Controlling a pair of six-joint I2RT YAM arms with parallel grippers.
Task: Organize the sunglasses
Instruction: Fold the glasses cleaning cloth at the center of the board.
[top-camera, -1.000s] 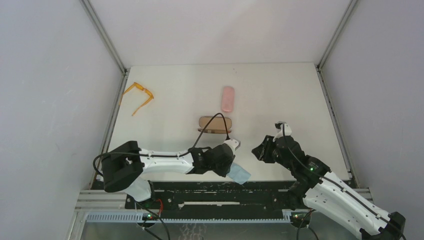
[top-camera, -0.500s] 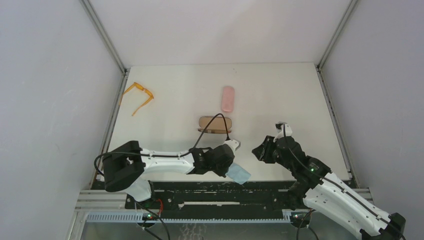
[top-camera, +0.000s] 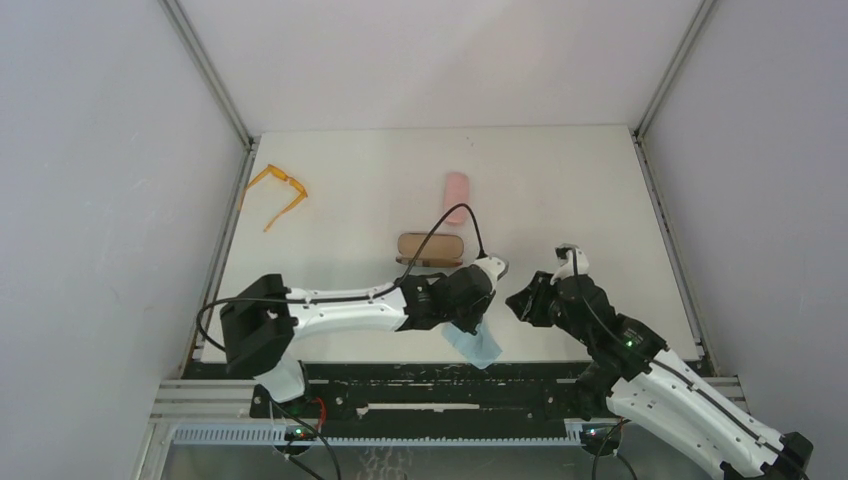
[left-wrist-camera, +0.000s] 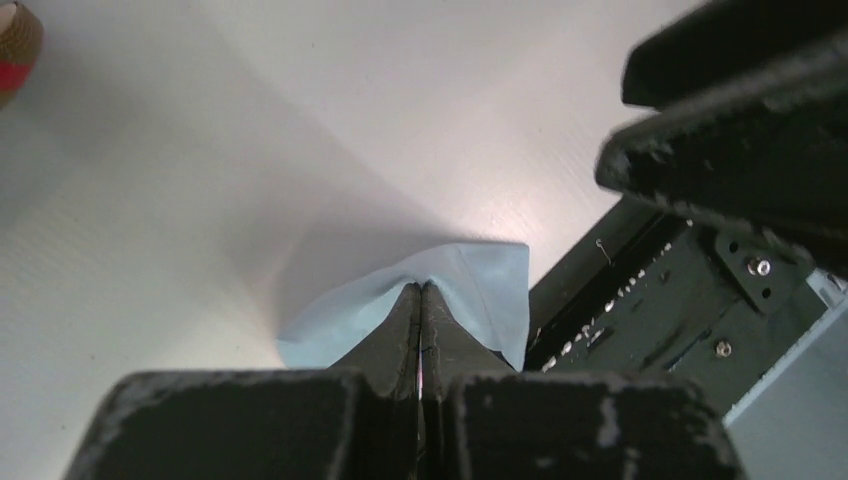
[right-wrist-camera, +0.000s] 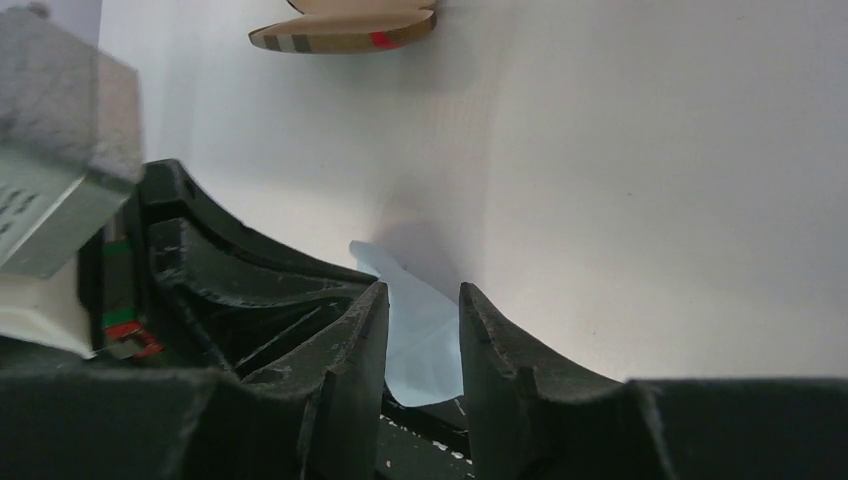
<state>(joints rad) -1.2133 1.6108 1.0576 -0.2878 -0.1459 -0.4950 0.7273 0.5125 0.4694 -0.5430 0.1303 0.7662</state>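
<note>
The orange sunglasses (top-camera: 277, 192) lie open at the table's far left edge, far from both arms. The black sunglasses are out of view. My left gripper (top-camera: 478, 318) is shut on a light-blue cloth (top-camera: 480, 345) near the table's front edge. In the left wrist view the closed tips (left-wrist-camera: 421, 288) pinch a raised fold of the cloth (left-wrist-camera: 470, 285). My right gripper (top-camera: 520, 300) is open and empty, just right of the left one. In the right wrist view (right-wrist-camera: 422, 300) the cloth (right-wrist-camera: 425, 335) shows beyond the gap between its fingers.
An open brown case (top-camera: 430, 248) lies mid-table, just behind the left gripper; it also shows in the right wrist view (right-wrist-camera: 345, 30). A pink case (top-camera: 456, 190) lies further back. The black front rail (top-camera: 420, 375) runs right below the cloth.
My left arm has swung right and a little forward with the cloth, closing in on the right gripper. The right arm has barely moved.
</note>
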